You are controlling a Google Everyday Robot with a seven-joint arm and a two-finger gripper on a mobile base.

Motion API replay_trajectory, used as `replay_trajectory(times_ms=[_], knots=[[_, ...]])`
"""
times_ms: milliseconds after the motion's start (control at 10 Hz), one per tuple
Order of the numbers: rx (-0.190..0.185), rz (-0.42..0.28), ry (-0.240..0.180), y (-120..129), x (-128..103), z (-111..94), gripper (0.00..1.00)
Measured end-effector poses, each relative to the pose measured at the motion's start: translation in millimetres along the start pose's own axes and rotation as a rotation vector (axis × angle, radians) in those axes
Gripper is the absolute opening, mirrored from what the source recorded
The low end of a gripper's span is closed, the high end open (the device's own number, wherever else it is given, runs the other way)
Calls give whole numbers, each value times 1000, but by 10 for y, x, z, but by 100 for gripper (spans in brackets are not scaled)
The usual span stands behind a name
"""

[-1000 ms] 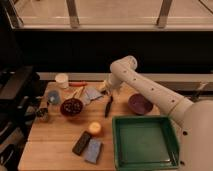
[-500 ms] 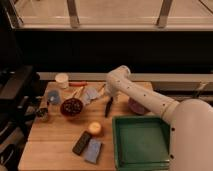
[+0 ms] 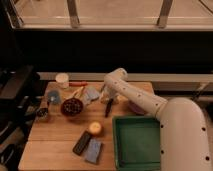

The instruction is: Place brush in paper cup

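Brush and gripper meet near the middle of the table. The brush shows as a slim dark stick, roughly upright in the view, just beside the back left corner area of the green tray. The arm reaches in from the right and bends down sharply, so the gripper comes at the brush from above. We judge that this suits a thin handle lying flat, which is best taken across its width.

The paper cup stands well apart, at the far left of the table, with an orange tool beside it. A grey cloth and wooden utensils lie between it and the brush. We expect the carry will have to pass over or round these.

As for the jaws, they look open, but we cannot tell exactly how wide they stand or whether they are closing. The gripper's tip merges with the upper end of the brush. It looks to be at the handle, touching or nearly so, but we cannot say whether it has a hold. The brush is on the table as far as we can see, and the paper cup holds no brush yet.
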Motion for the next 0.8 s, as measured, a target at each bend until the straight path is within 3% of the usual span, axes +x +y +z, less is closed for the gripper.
replay_trajectory(times_ms=[500, 700, 800], knots=[[-3, 4, -5, 33, -23, -55, 3], [-3, -4, -7, 22, -22, -57, 0], [2, -40, -1, -17, 5, -96, 0]])
